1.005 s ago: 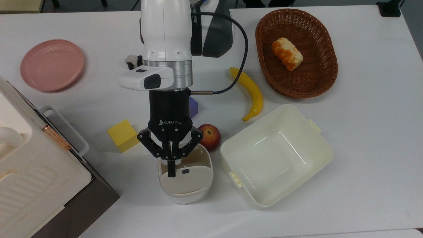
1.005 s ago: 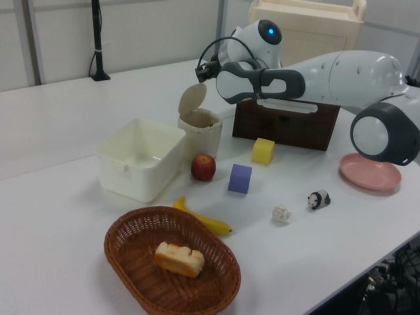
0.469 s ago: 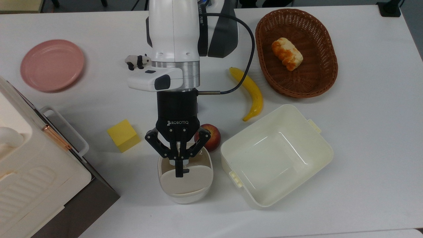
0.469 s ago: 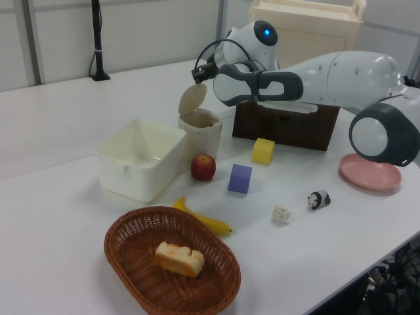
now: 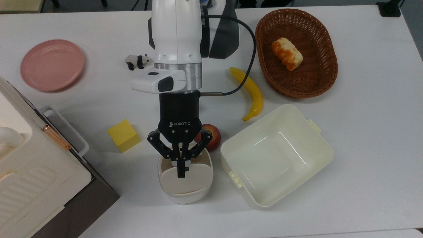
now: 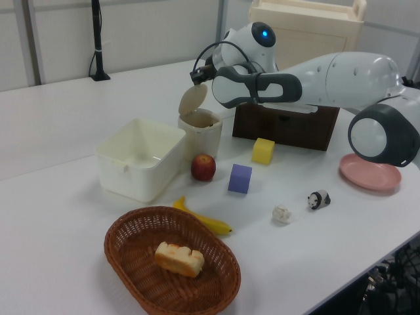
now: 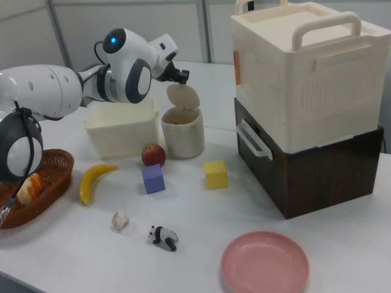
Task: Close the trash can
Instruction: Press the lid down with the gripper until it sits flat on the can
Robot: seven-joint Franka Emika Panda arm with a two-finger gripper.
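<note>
1. Top view gives you the gripper (image 5: 180,174) right over the trash can (image 5: 185,180), its two fingers pressed together into one dark tip that lies across the upper edge of the raised lid (image 5: 185,180).
2. Look at the left view: the trash can (image 6: 200,134) stands open, the lid (image 6: 191,100) tilted up, and the gripper (image 6: 195,75) sits at the lid's top edge.
3. In the right view you see the same thing, the gripper (image 7: 182,76) just above the upright lid (image 7: 182,97) of the trash can (image 7: 182,132).
4. You find the trash can on the white table (image 5: 363,138), between the yellow block (image 5: 123,135) and the big cream tub (image 5: 276,154) in the top view.
5. An apple (image 5: 211,136) sits touching or just beside the can's rim.
6. Farther off you have a banana (image 5: 251,92), a brown basket (image 5: 325,59) with a bread roll (image 5: 287,53), a pink plate (image 5: 52,64) and a toy panda (image 5: 137,61).
</note>
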